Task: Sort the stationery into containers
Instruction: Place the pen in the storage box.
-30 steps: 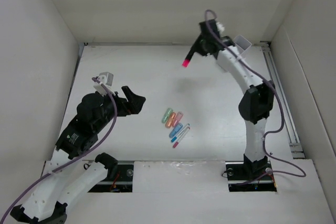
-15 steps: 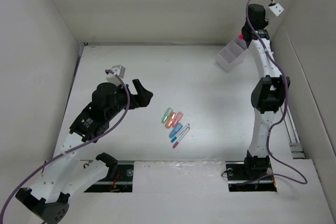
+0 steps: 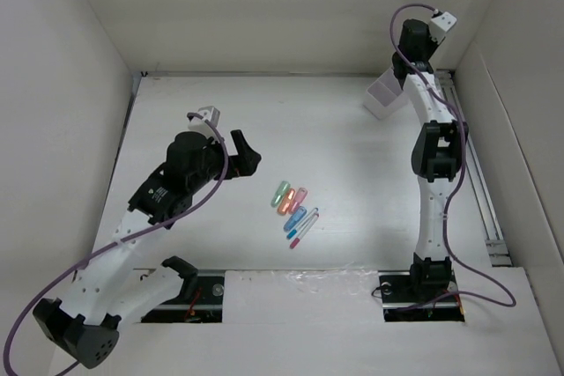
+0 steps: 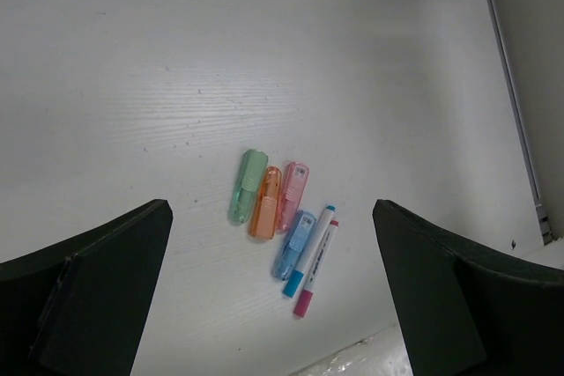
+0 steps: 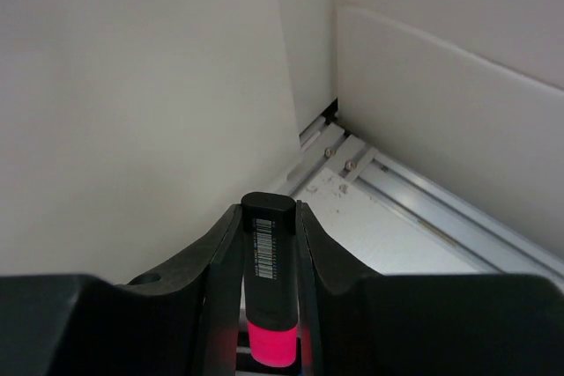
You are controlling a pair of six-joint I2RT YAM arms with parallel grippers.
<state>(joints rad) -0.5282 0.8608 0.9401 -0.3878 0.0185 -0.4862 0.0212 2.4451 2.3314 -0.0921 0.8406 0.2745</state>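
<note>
The right gripper (image 5: 269, 217) pinches the marker (image 5: 269, 288) lengthwise between its fingers, probably just above the white box (image 3: 379, 101), upper right.

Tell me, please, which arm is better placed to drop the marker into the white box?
Right. The right gripper is shut on the marker and is close to the white box in the far right corner. The left gripper is open and empty, near the loose pens.

Pens (image 3: 293, 209) clustered centre; box (image 3: 381, 99) far right; marker (image 5: 269, 305) in right gripper (image 5: 267, 222).
</note>
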